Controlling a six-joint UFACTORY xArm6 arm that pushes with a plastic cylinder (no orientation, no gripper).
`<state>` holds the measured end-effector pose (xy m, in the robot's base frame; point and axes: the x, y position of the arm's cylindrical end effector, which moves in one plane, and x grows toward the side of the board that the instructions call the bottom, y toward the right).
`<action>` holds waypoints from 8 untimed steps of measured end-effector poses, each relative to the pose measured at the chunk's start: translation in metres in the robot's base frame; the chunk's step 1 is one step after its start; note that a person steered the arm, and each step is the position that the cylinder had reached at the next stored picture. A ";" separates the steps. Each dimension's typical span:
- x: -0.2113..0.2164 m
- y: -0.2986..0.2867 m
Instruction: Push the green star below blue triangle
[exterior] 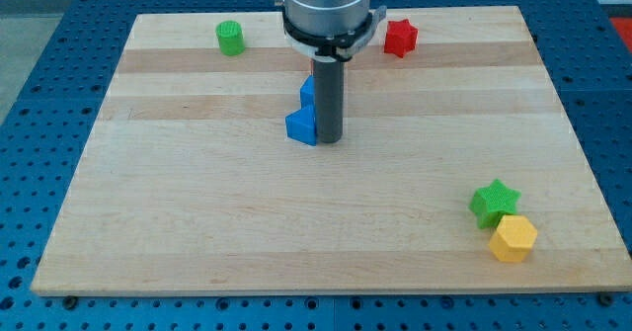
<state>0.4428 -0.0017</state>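
The green star [493, 203] lies near the view's lower right on the wooden board [197, 193], touching a yellow hexagon block [513, 239] just below it. The blue block [303, 114], the task's triangle, sits at the board's upper middle, partly hidden by my rod. My tip [329, 138] rests on the board right against the blue block's right side. The green star is far from my tip, toward the view's lower right.
A green cylinder [230, 38] stands near the view's top left. A red star [399, 38] lies near the top, right of the arm's body [329, 10]. The board's edges drop to a blue perforated table [30, 94].
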 end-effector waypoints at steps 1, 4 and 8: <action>-0.005 0.048; 0.084 0.287; 0.087 0.097</action>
<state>0.5300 0.0955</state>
